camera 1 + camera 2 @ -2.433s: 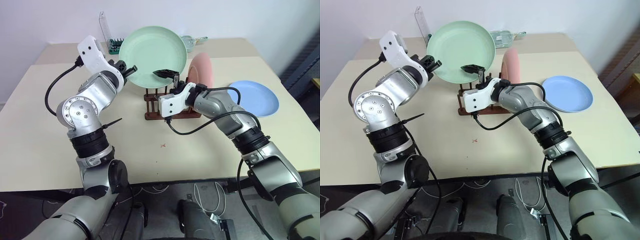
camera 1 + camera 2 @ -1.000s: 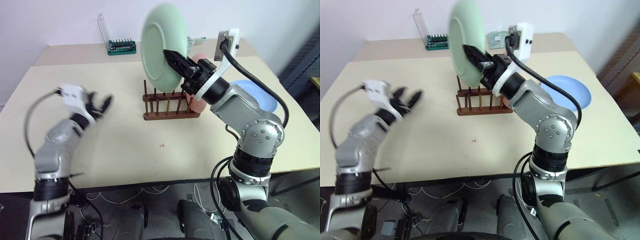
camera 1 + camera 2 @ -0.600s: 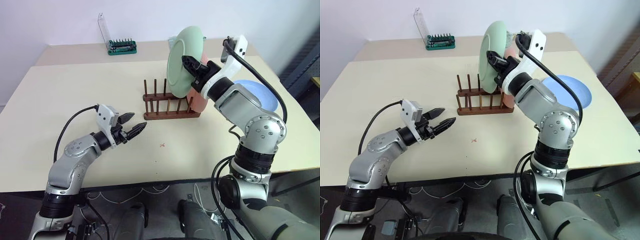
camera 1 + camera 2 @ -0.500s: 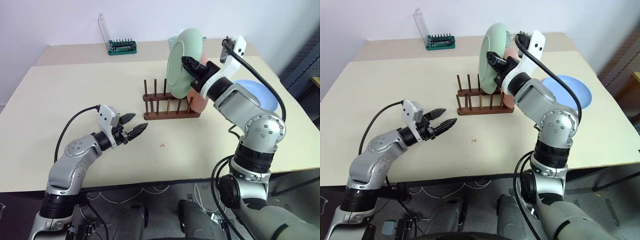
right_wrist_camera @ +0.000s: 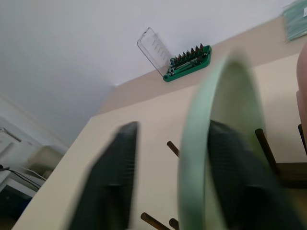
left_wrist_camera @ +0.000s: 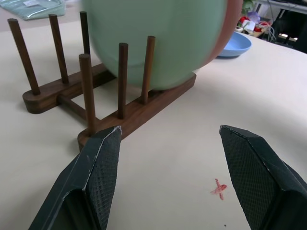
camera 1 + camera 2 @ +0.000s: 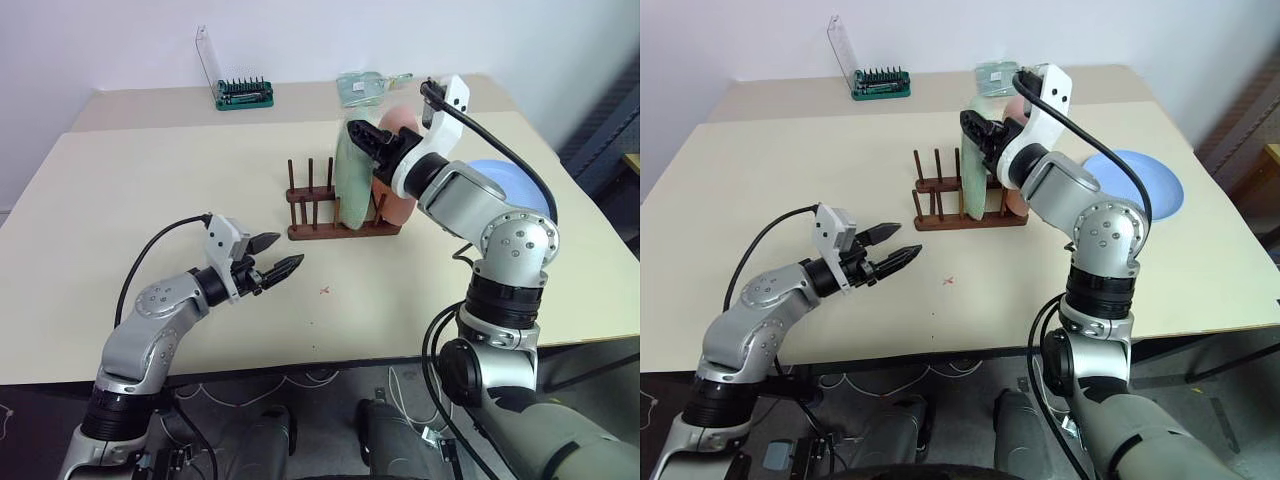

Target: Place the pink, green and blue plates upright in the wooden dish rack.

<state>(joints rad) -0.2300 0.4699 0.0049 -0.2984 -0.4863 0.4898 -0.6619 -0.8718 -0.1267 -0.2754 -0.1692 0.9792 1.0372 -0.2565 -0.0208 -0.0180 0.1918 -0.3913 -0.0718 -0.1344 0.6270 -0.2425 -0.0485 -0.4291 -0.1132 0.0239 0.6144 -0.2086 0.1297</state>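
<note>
Left of the wooden dish rack (image 7: 340, 213): left gripper (image 7: 276, 256), fingers spread, empty. In the rack: green plate (image 7: 352, 186), upright, then pink plate (image 7: 398, 170). Above the rack: right gripper (image 7: 362, 134), fingers apart astride green rim. Right of the rack: blue plate (image 7: 520, 180), flat.

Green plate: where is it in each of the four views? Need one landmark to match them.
Left eye: green plate upright in the rack, centre.
Right eye: centre, beside the pink plate.
Left wrist: large, top centre, behind the pegs.
Right wrist: edge-on, between the right gripper fingers.
Shared landmark: the rack's pegs.
</note>
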